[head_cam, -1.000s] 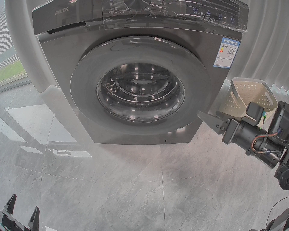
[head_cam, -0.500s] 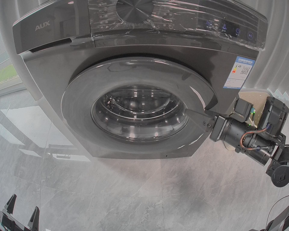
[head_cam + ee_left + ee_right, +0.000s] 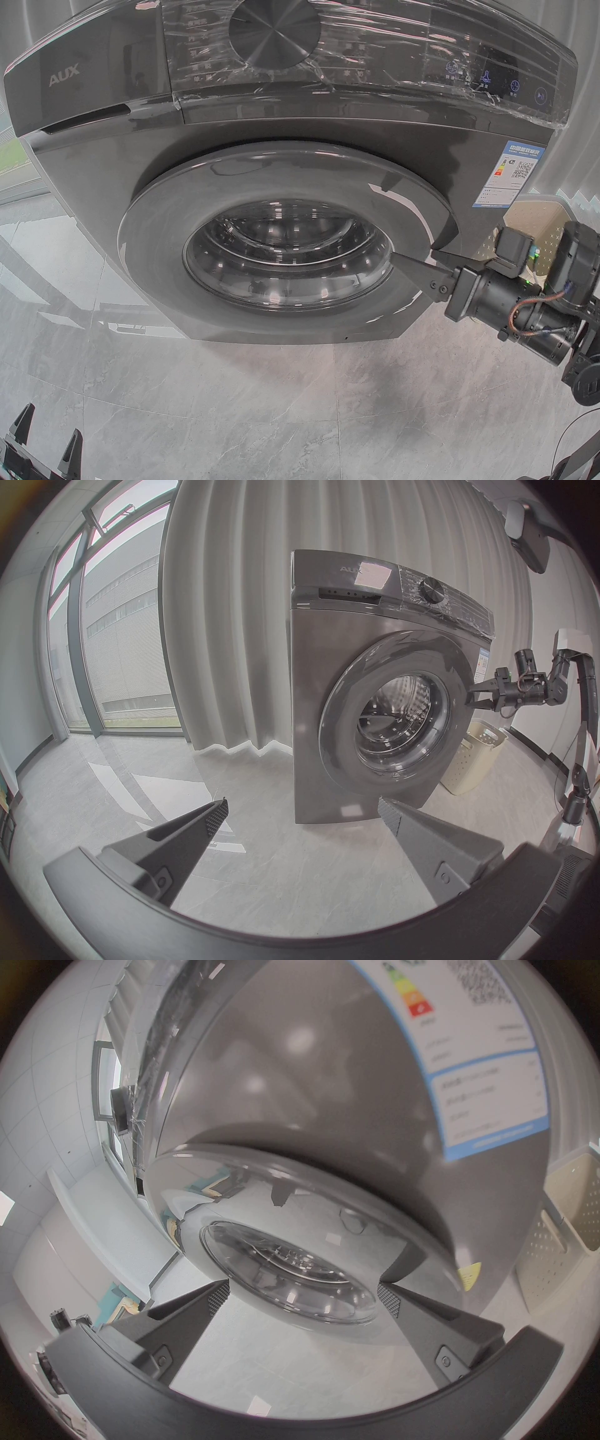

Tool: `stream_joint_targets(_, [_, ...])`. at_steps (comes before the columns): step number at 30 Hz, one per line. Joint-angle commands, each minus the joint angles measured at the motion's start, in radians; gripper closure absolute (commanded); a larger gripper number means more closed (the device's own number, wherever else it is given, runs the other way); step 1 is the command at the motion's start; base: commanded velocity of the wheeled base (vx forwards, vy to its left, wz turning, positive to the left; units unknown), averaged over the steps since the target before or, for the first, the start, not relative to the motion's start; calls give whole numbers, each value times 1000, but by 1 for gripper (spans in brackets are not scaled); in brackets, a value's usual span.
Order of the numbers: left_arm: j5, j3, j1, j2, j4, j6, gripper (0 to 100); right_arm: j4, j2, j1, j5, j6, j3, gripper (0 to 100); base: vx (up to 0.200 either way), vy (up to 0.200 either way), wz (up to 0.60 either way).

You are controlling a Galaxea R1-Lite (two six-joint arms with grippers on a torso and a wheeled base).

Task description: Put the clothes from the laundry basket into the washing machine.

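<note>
**Door shut, basket half hidden behind the right arm**

The washing machine (image 3: 281, 156) stands on the grey tiled floor (image 3: 250, 400). Its round door (image 3: 156, 225) is closed, and through the glass (image 3: 287, 253) only glints of the drum can be made out. Clear film wrinkles over the control panel (image 3: 375, 56), blurring its markings, and the top of the dial (image 3: 274, 31) is cut off by the frame edge.

The laundry basket (image 3: 544, 219) sits on the floor just beside the machine's right side, below the energy label (image 3: 509, 175). From the head camera most of it is covered by the right arm. The left wrist camera shows it small and far off (image 3: 475, 755), and the right wrist camera catches only a perforated wall (image 3: 562, 1229). Its inside cannot be seen, so nothing can be said of the clothes.

The right gripper (image 3: 412, 255) is level with the door's right edge, its fingers (image 3: 437, 1329) spread apart and holding nothing. Whether a tip touches the door rim cannot be told. From the left wrist camera it appears tiny (image 3: 475, 699) against the door's edge.

The left gripper (image 3: 51, 422) is low at the left, well apart from the machine and mostly cut off, with only two dark fingertips showing. Its own camera shows its fingers (image 3: 181, 839) released and empty over the floor, facing the machine, a pleated curtain (image 3: 237, 605) and a window (image 3: 119, 636).
</note>
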Motion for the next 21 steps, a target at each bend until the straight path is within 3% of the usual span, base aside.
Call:
stream_joint_targets(1, [0, 18, 0, -16, 0, -2, 0, 6, -118, 61, 8, -21, 171, 0, 0, 0, 0])
stream_joint_targets(4, [0, 18, 0, -16, 1, -3, 0, 14, -280, 87, 14, -89, 364, 0, 0, 0, 0])
stream_joint_targets(6, [0, 18, 0, -16, 0, -3, 0, 17, -305, 84, 17, -96, 382, 0, 0, 0, 0])
stream_joint_targets(8, [0, 18, 0, -16, 1, -3, 0, 33, -501, 45, 27, -142, 484, 0, 0, 0, 0])
stream_joint_targets(13, [-1, 18, 0, -16, 1, -2, 0, 132, -735, -101, 30, -159, 536, 0, 0, 0, 0])
stream_joint_targets(16, [-1, 18, 0, -16, 1, -3, 0, 339, -962, -264, 30, -173, 534, 0, 0, 0, 0])
stream_joint_targets(21, [-1, 18, 0, -16, 1, -3, 0, 702, -1268, -431, 34, -225, 508, 0, 0, 0, 0])
